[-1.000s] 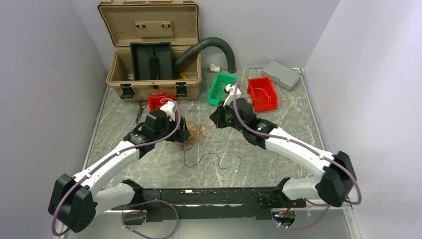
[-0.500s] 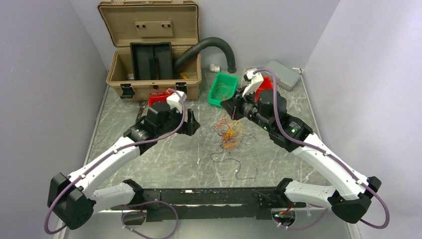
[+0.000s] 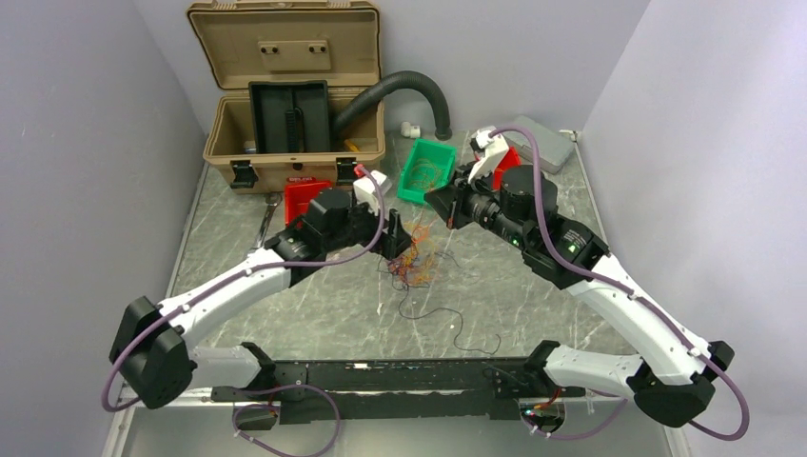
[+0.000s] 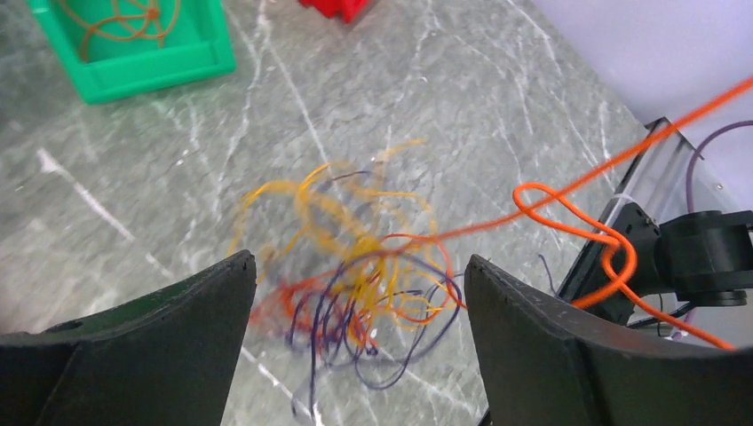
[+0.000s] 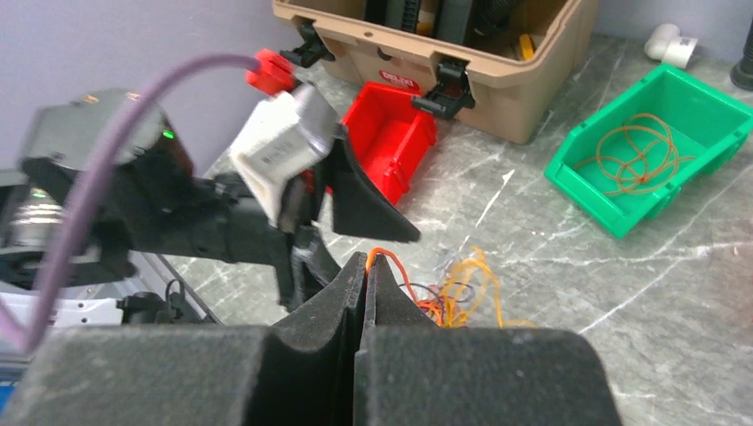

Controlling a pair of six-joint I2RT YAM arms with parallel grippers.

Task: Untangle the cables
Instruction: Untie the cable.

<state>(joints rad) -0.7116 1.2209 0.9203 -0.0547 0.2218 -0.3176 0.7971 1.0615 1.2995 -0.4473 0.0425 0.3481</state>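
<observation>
The cables point(image 3: 415, 265) lie mid-frame on the worktop point(image 3: 514, 309), between the left tool point(image 3: 400, 240) and the right tool point(image 3: 440, 206). An open case point(image 3: 285, 95) sits upper left, a hose point(image 3: 407, 82) to its right, and a bin point(image 3: 425, 173) just above the cables.

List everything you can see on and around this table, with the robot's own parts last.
cables: one tangle, orange, yellow, red and dark, mid-table; one dark strand trails toward the near edge
green bin: one, green, behind the tangle, coiled orange wire inside
red bins: two, red, one in front of the case, the other mostly hidden behind the right arm
case: one, tan, lid open, far left, black insert inside
hose: one, black corrugated, arching out of the case to its right
grey box: one, grey, far right corner
table: one, grey marbled
left gripper: one, black, open, a finger on either side of the tangle
right gripper: one, black, shut on an orange strand
</observation>
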